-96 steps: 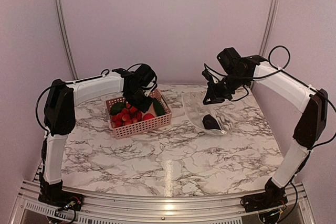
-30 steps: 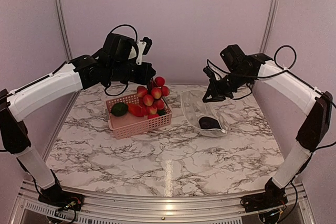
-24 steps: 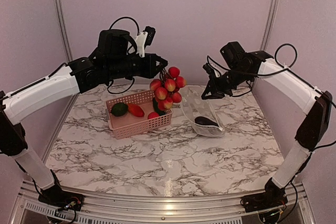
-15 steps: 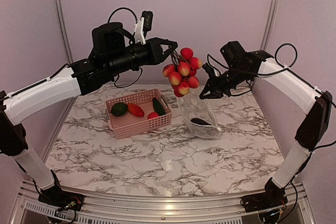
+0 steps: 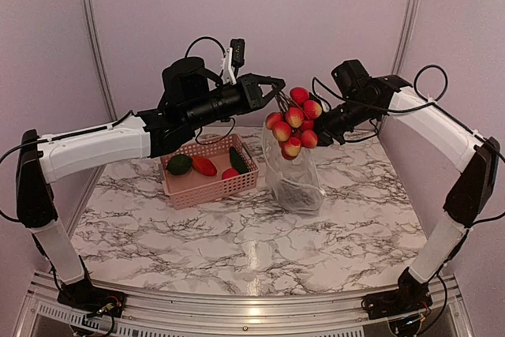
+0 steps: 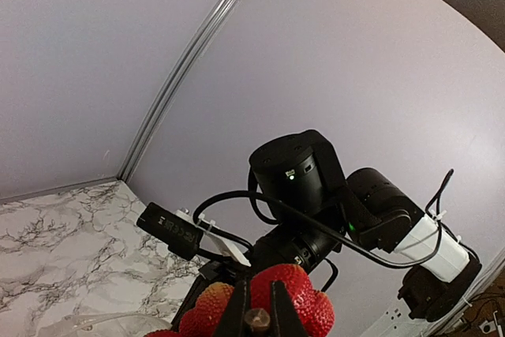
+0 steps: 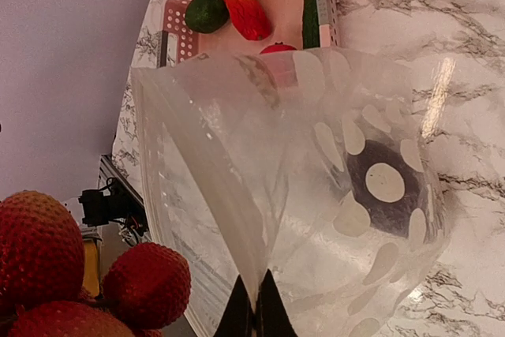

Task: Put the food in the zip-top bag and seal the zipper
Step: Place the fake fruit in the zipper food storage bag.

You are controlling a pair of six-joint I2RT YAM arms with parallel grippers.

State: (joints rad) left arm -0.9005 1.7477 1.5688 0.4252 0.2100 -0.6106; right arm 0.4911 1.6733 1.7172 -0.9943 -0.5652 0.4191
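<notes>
Left pincer [image 5: 278, 89]: closed on red toy fruit bunch [image 5: 292, 125], hanging beneath, ready for bagging.
Right pincer [image 7: 254, 309]: pinches dotted clear bag [image 7: 339, 140] rim, lifting its mouth open.

1 bag [image 5: 292, 183], 1 basket [image 5: 207, 189], 1 red bunch [image 5: 293, 123], 4 loose pcs [image 5: 203, 166], 1 dark pc [image 7: 394, 215].
</notes>
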